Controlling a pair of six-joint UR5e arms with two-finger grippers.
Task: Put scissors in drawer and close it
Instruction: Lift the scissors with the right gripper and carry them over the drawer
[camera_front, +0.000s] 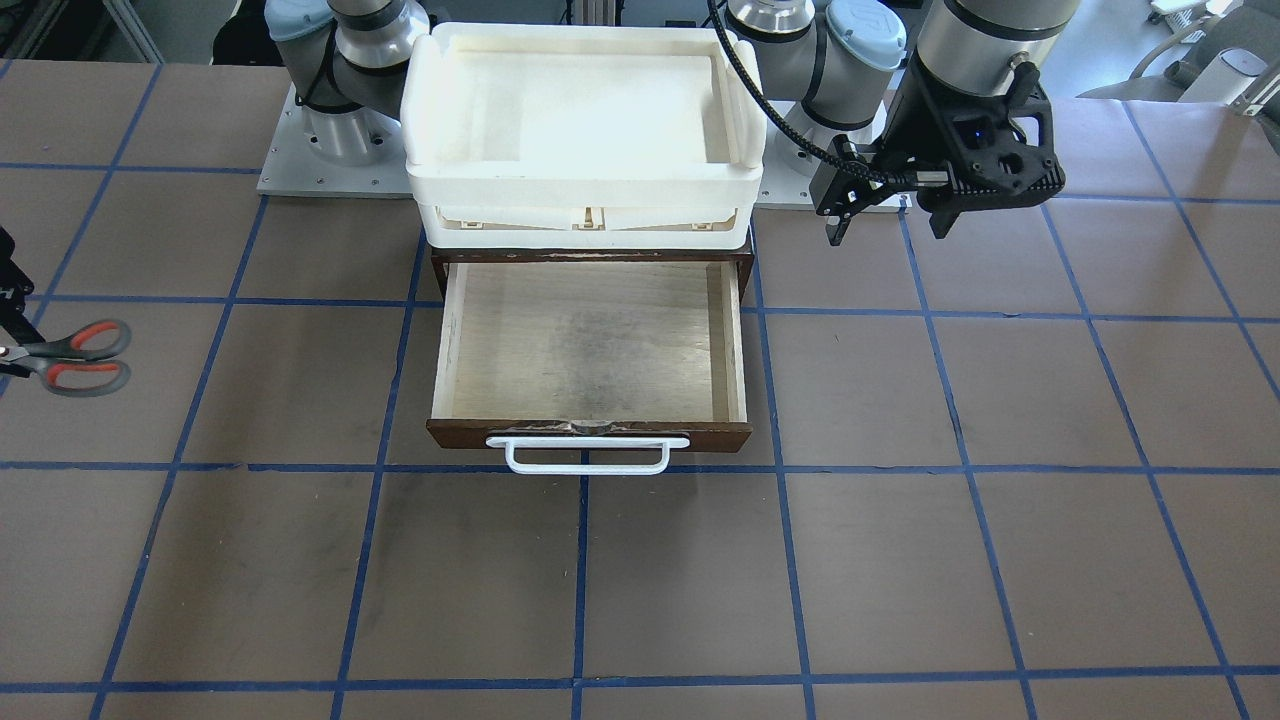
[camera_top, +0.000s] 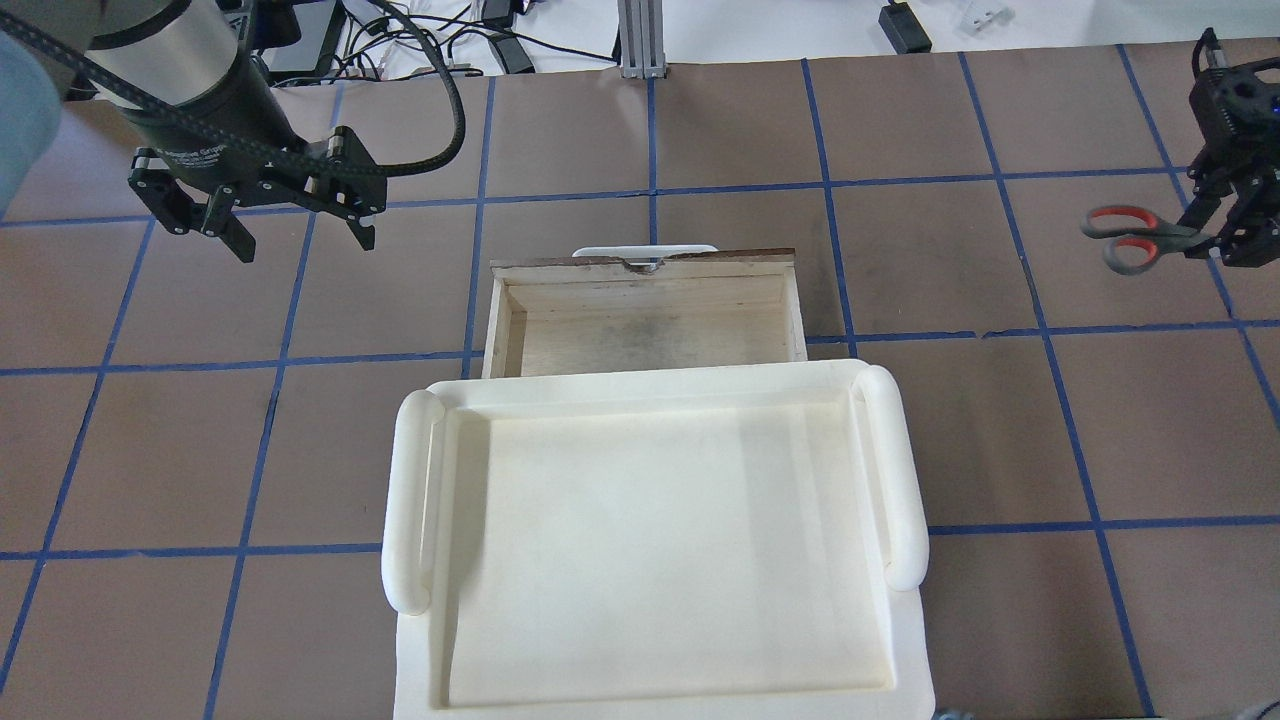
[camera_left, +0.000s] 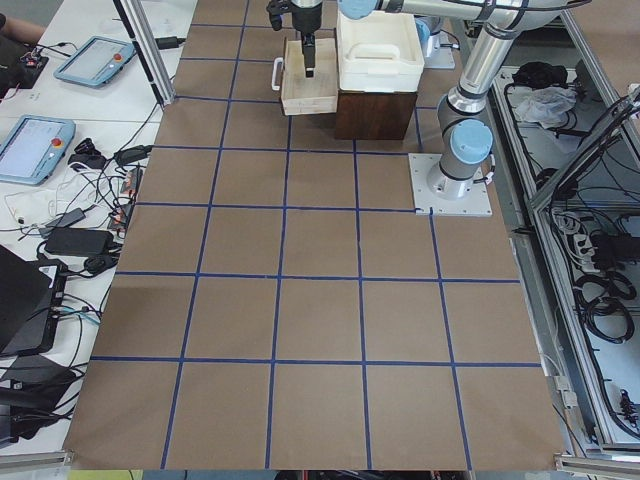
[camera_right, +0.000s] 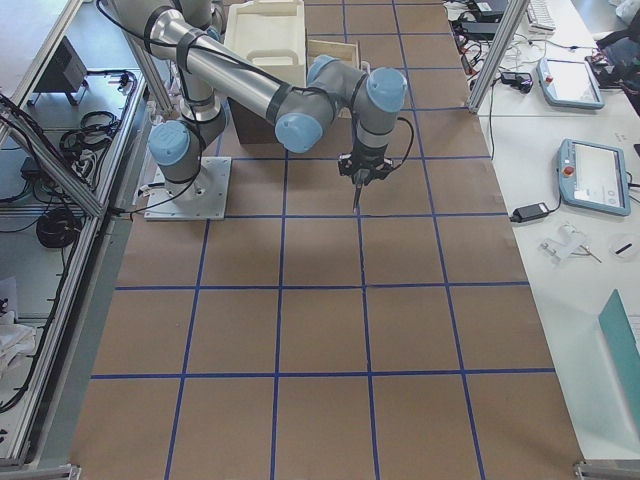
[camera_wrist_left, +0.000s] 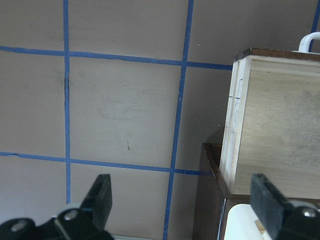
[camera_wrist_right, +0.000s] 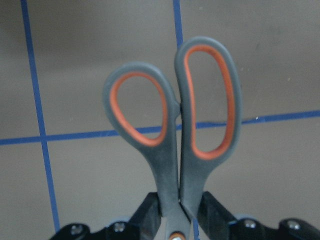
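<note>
A brown table (camera_front: 900, 560) gridded with blue tape fills every view. The right arm (camera_right: 250, 85) stretches out over it, well off to the right of the furniture, while the left arm (camera_top: 190, 60) hangs by the left side. At the middle, just in front of the arm bases, a white bin (camera_top: 410, 500) sits on top of a dark cabinet (camera_left: 375, 115). From under the bin the drawer (camera_front: 590, 340) stands pulled out, its pale plywood floor bare and its front facing away from the robot. The left gripper (camera_top: 305, 248) hovers beside the drawer's left side with its fingers spread wide and nothing between them. The right gripper (camera_wrist_right: 179, 210) is pressed onto the scissors (camera_wrist_right: 172, 175), pinching them just below the handles, and the blades stick out past the fingers (camera_wrist_right: 150, 212). The two grey loops lined in orange-red point away from the gripper, over the table, well apart from the drawer. The white handle (camera_front: 588, 455) on the drawer front is untouched.
</note>
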